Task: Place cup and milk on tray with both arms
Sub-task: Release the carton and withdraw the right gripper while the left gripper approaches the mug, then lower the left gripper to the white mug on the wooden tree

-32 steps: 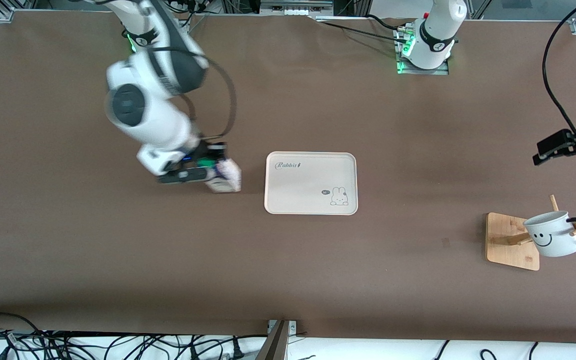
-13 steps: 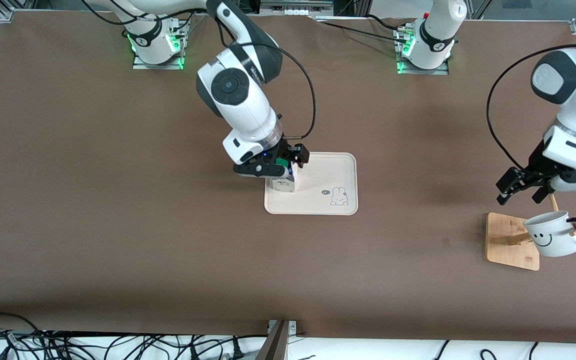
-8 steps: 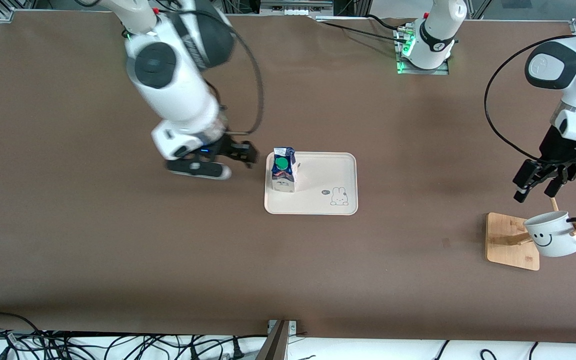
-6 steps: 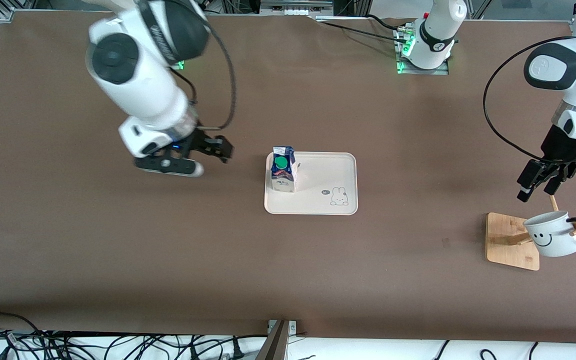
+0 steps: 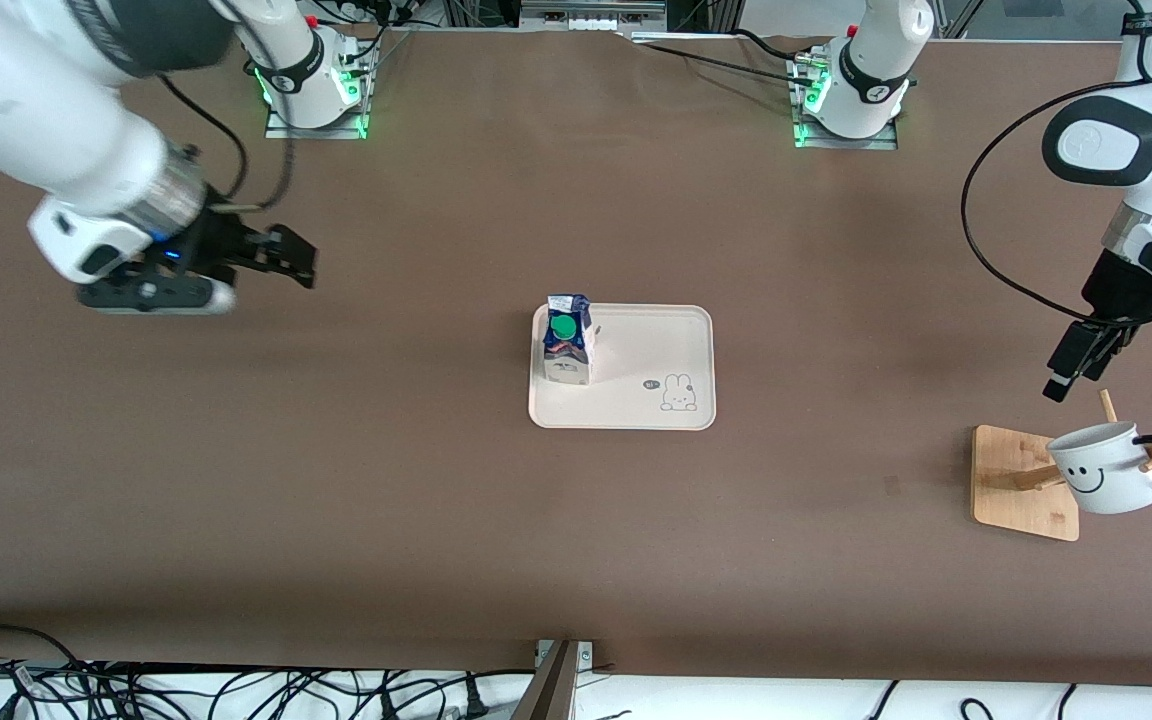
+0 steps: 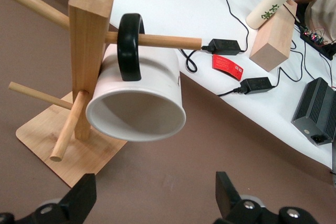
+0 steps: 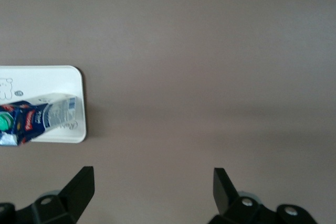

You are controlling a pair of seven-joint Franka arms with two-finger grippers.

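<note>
The milk (image 5: pixel 566 340) stands upright on the tray (image 5: pixel 646 395), at its edge toward the right arm's end; it also shows in the right wrist view (image 7: pixel 37 119) on the tray (image 7: pixel 47 80). My right gripper (image 5: pixel 296 260) is open and empty over bare table, well away from the tray toward the right arm's end. The cup (image 5: pixel 1101 470) hangs by its black handle on a peg of a wooden rack (image 5: pixel 1021 480). My left gripper (image 5: pixel 1069 375) is open and empty above the rack, close to the cup (image 6: pixel 136 100) but not touching it.
The rack's post (image 6: pixel 89 51) and pegs stick out around the cup. A white bench (image 6: pixel 173 3) with cables, power adapters, a bottle and a wood block lies past the table edge. Cables (image 5: pixel 186 690) run along the table's front edge.
My right gripper let go of the milk on the tray and has drawn away toward the right arm's end, open and empty. My left gripper has come down and turned toward the rack.
</note>
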